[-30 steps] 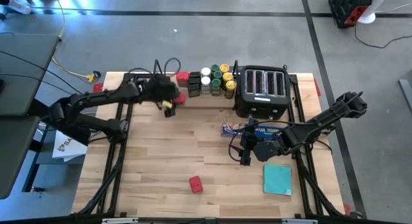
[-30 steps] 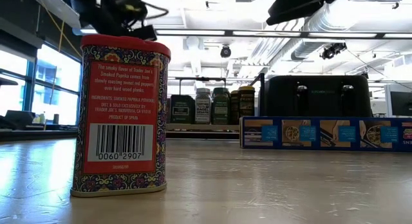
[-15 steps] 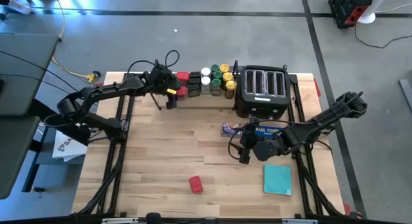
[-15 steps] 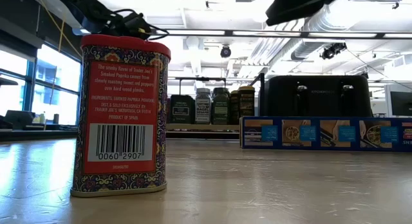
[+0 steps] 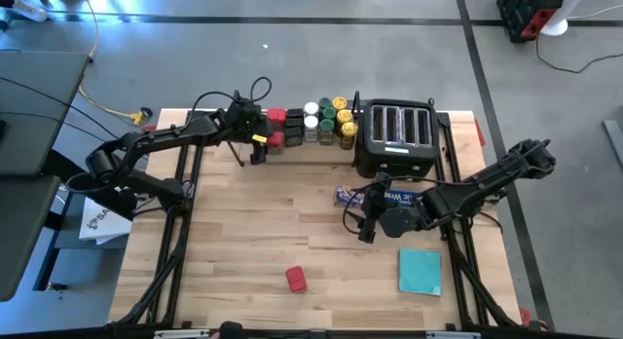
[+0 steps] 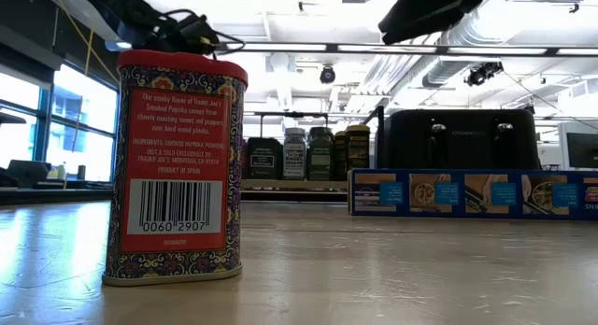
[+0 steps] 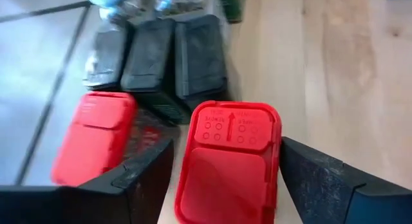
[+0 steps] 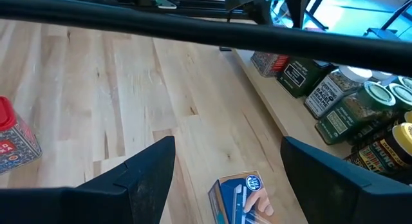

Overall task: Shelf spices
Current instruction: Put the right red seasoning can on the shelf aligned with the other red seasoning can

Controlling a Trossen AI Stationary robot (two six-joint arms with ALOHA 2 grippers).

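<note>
The spices stand in a cluster on the shelf at the table's far edge, left of the black toaster. My left gripper is open there, one finger on each side of a red tin that stands upright next to a second red tin and dark tins. A third red tin stands alone near the table's front, large in the low view. My right gripper hangs open above the table's middle, with nothing between its fingers. My left gripper straddles the red tin's two broad sides, slanting down from the table's left side. A strip of wood shows between one finger and the tin. The other finger stands close against the tin's side; I cannot tell whether it touches.
A black four-slot toaster stands at the far right of the shelf. A long blue box lies in front of it, its end under my right gripper. A flat teal square lies at the near right.
My left gripper has gone toward the table's far edge, in to the shelf, and the red tin between its fingers has gone with it to a place beside the other red tin. It is moving now.
</note>
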